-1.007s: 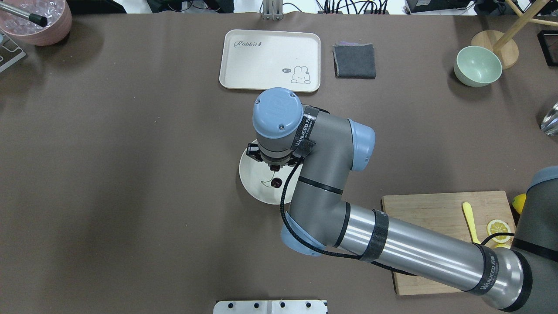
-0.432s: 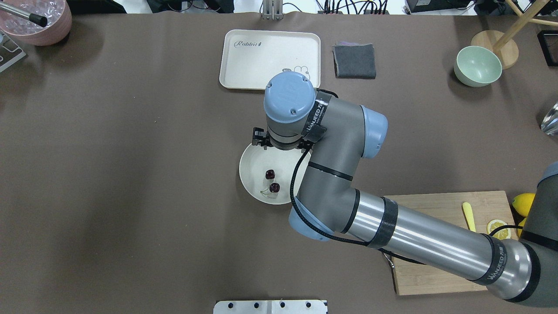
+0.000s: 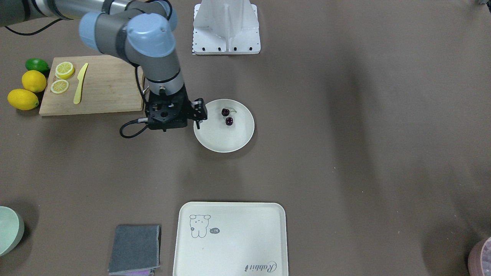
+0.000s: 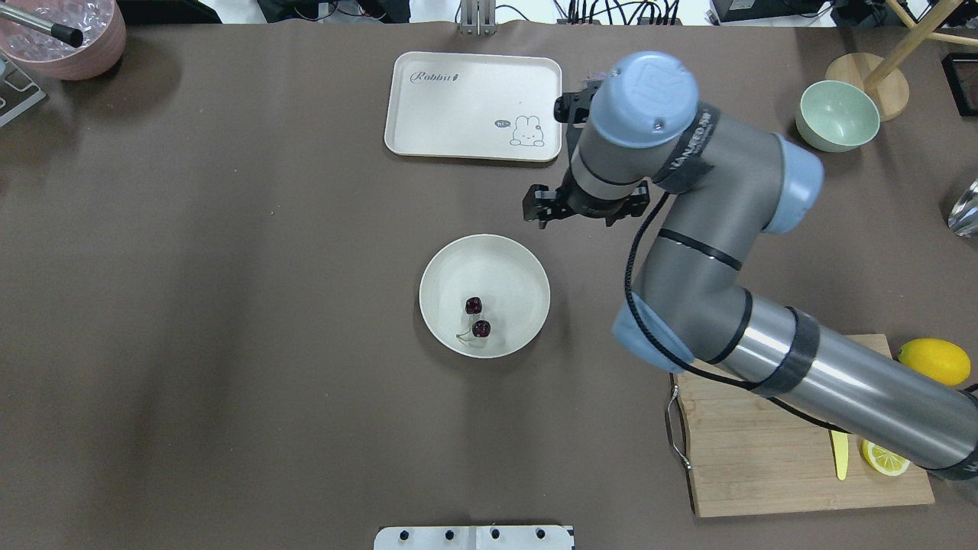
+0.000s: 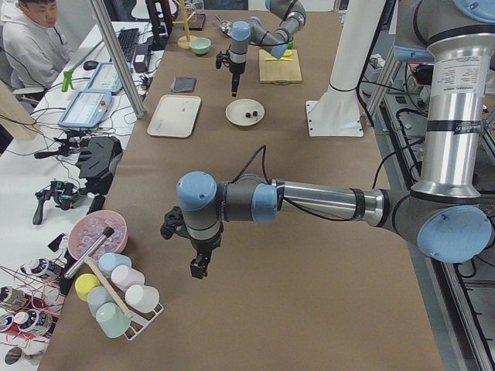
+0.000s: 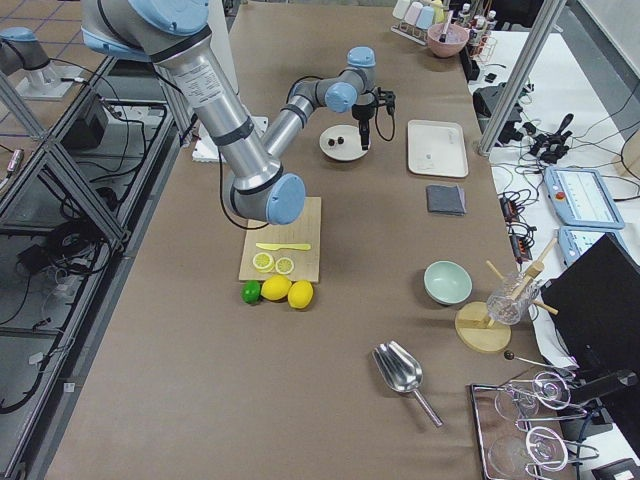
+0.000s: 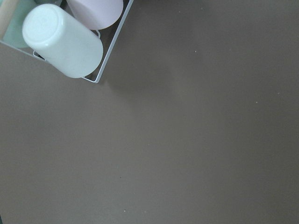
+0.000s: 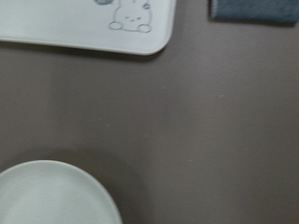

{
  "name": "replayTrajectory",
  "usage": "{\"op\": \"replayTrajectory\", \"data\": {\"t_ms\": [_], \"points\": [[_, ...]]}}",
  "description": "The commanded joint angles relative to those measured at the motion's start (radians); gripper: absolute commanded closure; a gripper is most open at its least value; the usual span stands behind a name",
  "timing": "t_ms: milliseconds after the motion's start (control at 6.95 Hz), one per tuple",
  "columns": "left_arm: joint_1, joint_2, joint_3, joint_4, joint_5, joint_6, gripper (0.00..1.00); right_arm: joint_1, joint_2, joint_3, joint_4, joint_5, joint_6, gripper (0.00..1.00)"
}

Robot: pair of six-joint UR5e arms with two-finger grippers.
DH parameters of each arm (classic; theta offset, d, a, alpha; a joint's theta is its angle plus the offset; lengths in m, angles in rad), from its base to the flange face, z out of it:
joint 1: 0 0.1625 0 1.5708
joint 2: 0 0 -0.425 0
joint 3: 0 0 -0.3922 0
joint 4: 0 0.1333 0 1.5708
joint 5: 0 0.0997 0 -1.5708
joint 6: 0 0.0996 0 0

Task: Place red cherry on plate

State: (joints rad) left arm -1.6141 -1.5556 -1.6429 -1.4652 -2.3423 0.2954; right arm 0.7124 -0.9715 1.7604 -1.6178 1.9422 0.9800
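Observation:
The red cherry point(image 4: 477, 318), two dark glossy balls on a thin stem, lies on the round off-white plate point(image 4: 519, 267) at mid-table, on its near-left part in the overhead view. It also shows as the cherry point(image 3: 227, 116) on the plate point(image 3: 226, 142) in the front-facing view. My right gripper point(image 3: 200, 114) hangs open and empty above the table beside the plate's rim, apart from the cherry. The right wrist view shows the plate's rim point(image 8: 70, 170), a corner of the tray and the grey cloth. My left gripper point(image 5: 199, 267) hangs far off over bare table; it is open.
A cream rabbit tray point(image 4: 474, 105) and a grey cloth point(image 3: 135, 248) lie beyond the plate. A pale green bowl point(image 4: 837, 114) stands far right. A cutting board point(image 4: 764, 451) with a knife and lemon slices is near right. A cup rack point(image 7: 60, 39) is beside the left wrist.
My right gripper has risen off the plate and swung away a little to the right, toward the tray. The cherry it hung over stays lying on the plate.

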Motion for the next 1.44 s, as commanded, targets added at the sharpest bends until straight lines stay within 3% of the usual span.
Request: {"op": "replayTrajectory", "data": {"t_ms": [0, 144, 288, 432, 719, 863, 1007, 1295], "points": [[0.008, 0.003, -0.011, -0.001, -0.058, -0.199, 0.02, 0.198, -0.286, 0.161, -0.001, 0.122, -0.349, 0.0], [0.022, 0.011, -0.026, -0.001, -0.057, -0.209, 0.02, 0.305, -0.411, 0.203, 0.001, 0.151, -0.526, 0.0], [0.023, 0.012, -0.026, -0.003, -0.057, -0.21, 0.02, 0.412, -0.48, 0.206, -0.004, 0.187, -0.676, 0.0], [0.025, 0.012, -0.032, -0.003, -0.058, -0.211, 0.02, 0.52, -0.505, 0.197, -0.086, 0.272, -0.76, 0.0], [0.025, 0.018, -0.035, -0.003, -0.058, -0.211, 0.02, 0.742, -0.553, 0.148, -0.274, 0.267, -1.176, 0.0], [0.025, 0.019, -0.037, -0.003, -0.058, -0.21, 0.02, 0.825, -0.602, 0.099, -0.269, 0.264, -1.304, 0.0], [0.025, 0.019, -0.037, -0.003, -0.058, -0.21, 0.02, 0.849, -0.666, 0.103, -0.257, 0.217, -1.305, 0.0], [0.025, 0.019, -0.044, -0.004, -0.058, -0.211, 0.02, 0.857, -0.679, 0.053, -0.209, 0.208, -1.302, 0.0]]}}
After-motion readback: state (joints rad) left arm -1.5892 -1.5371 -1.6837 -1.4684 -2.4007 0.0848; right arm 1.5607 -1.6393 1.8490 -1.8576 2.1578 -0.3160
